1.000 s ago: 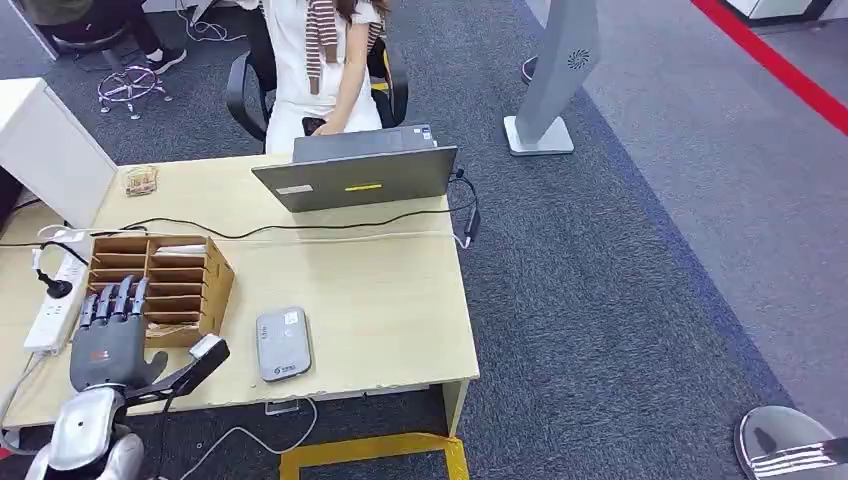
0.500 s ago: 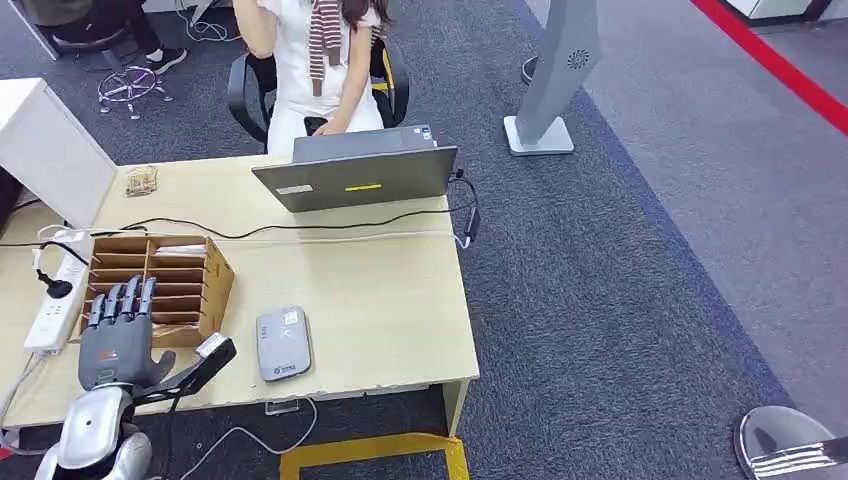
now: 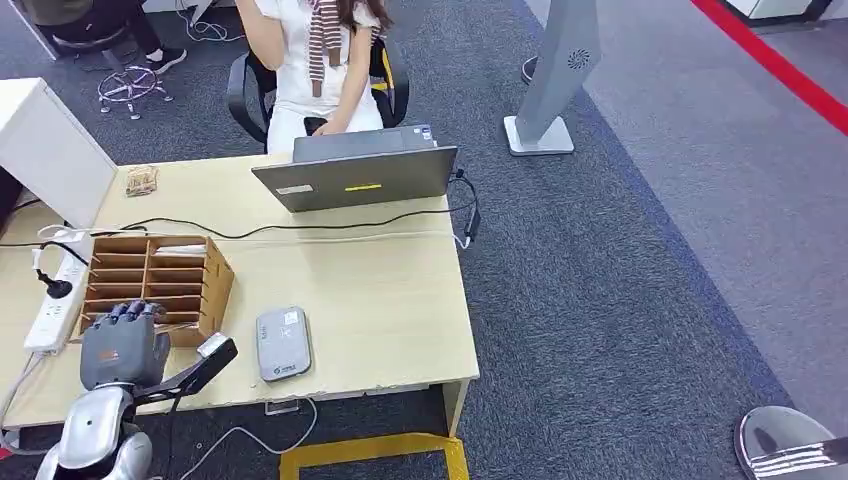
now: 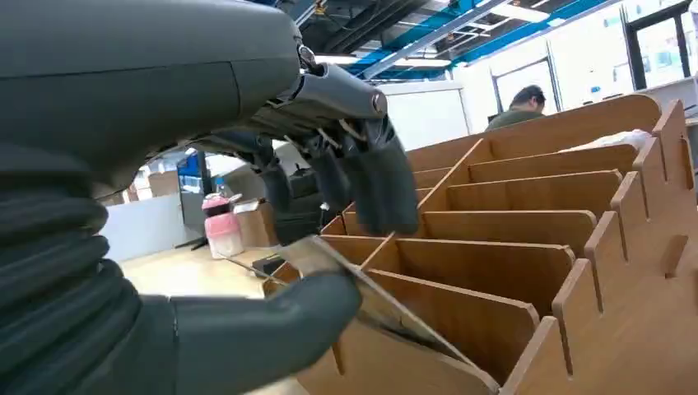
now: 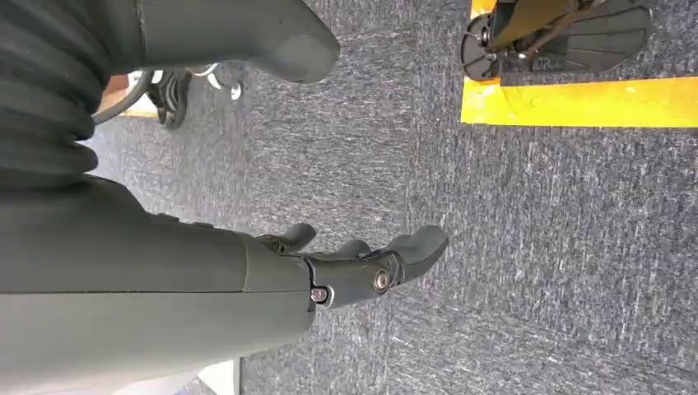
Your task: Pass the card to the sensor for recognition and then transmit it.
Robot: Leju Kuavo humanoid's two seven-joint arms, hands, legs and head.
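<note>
One card (image 4: 374, 300), thin and grey, lies slanted in a front slot of the wooden rack (image 3: 195, 270), which stands near the desk's left edge, toward the front. In the left wrist view the left hand (image 3: 122, 345) has its thumb under the card and its dark fingers (image 4: 383, 185) curled above it; whether they already pinch it I cannot tell. Head view shows that hand at the rack's front edge, fingers bent down outside the slots.

Sensor (image 3: 282, 343): a grey pad lying flat just right of the rack, near the desk's (image 3: 400, 300) front edge. Laptop (image 3: 360, 178) at the back edge, a person (image 3: 320, 60) seated behind it. Power strip (image 3: 55, 300) along the left edge.

Right hand (image 5: 346, 271) hangs over carpet, fingers loosely apart, holding nothing.

Step in hand, by my reading: taking the card from the rack. Next move calls for a firm pinch, a lift clear of the slot walls, then a short carry right to the sensor.
</note>
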